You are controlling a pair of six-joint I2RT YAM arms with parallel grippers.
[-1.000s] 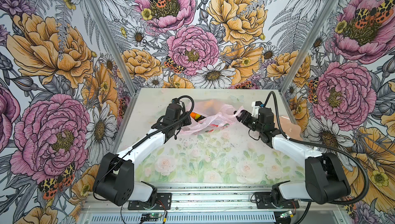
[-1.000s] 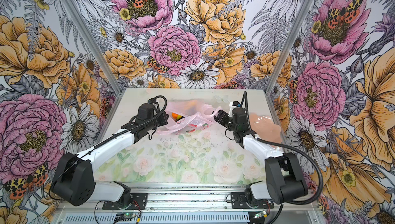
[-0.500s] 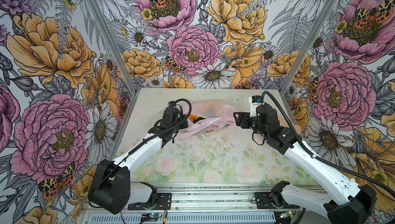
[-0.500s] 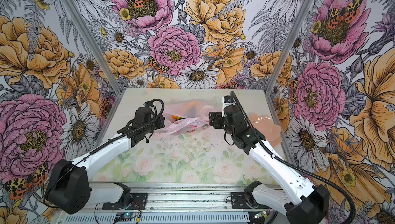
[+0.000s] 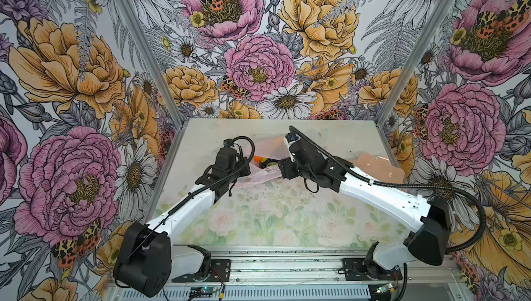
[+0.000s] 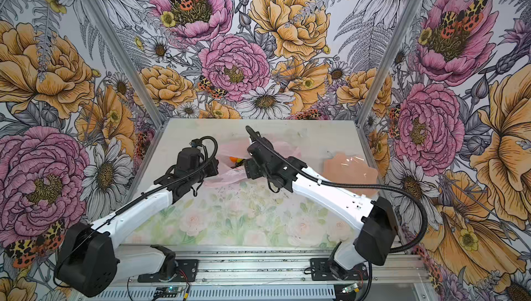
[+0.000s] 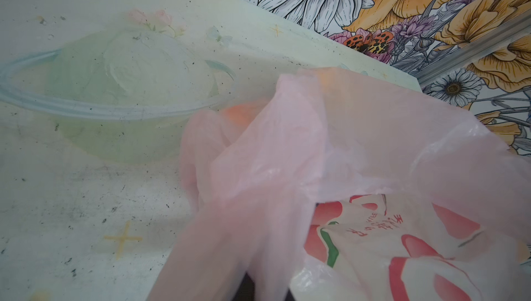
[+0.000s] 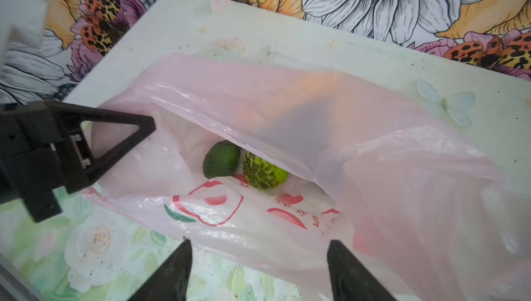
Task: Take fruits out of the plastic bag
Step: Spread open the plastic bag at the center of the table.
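1. Right claw (image 8: pixel 258 245): open wide and empty. Hovers at the bag mouth, tips over the lower lip of film.
2. Left claw (image 5: pixel 244 170): closed. Pink film runs bunched into it in the left wrist view, so it reads as pinching the bag rim and holding the mouth up. Sits across the mouth from the right claw.
3. Plastic bag (image 8: pixel 373 141): thin pink film w/ red prints, lying on the table (image 5: pixel 287 213) between the two claws. Mouth gapes toward the right claw.
4. Fruits, in bag:
   - Dark green avocado (image 8: pixel 221 160) and lime-green ball (image 8: pixel 263 174), touching, straight ahead of the right claw just past the lower lip.
   - Small orange piece (image 5: pixel 257 158) at the mouth, nearer the left claw.
   - Yellow piece and dark cluster beside the orange one; any others hidden by film, count n/a.
5. Peach dish (image 6: pixel 349 170): behind the right claw, beside its arm, apart from the bag.
6. Status (est.): none seen outside the bag, first reach-in pending.
7. Risks (est.):
   - Lower lip caught in the jaws w/ the fruit, so the bag lifts too.
   - Ball rolls deeper if nudged, being round.
   - Avocado and ball touch, so a double or half grip is possible.
   - Left pinch slips, top flap sags and the mouth shuts.
   - Light bag drags along the table under a push.
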